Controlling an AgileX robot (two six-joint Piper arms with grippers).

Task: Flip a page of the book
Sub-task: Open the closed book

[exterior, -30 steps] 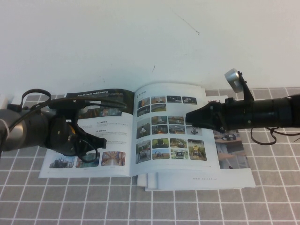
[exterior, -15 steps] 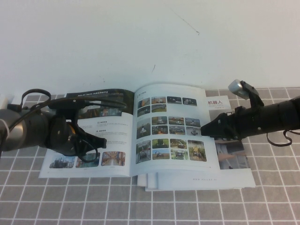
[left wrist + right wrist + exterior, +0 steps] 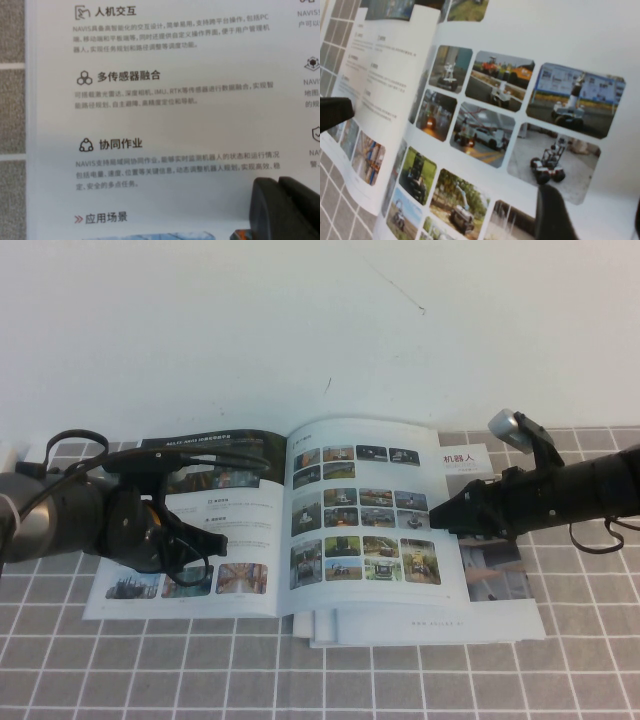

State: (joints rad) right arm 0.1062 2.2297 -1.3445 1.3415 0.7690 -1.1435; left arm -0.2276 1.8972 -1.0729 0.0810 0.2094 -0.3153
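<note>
On the left of the desk [image 3: 60, 660], which is covered in a grey grid pattern, the left gripper [image 3: 215, 543] rests low over the left-hand sheet [image 3: 240, 520] of the open book [image 3: 280, 590], the sheet with a dark banner photo and text columns; its fingers [image 3: 285, 207] lie pressed together just above the printed text. Right of the spine lies the page [image 3: 365, 515], flat and face up, showing its grid of small colour photos. At the page's right edge, about midway between near and far, sits the right gripper [image 3: 438, 517], its tip pointing left and just touching or just over the paper edge; its wrist view shows two dark fingers set well apart above the book, so the fingers are spread. Under the book's right half, a second booklet [image 3: 470, 462] with a red Chinese heading sticks out to the right.
</note>
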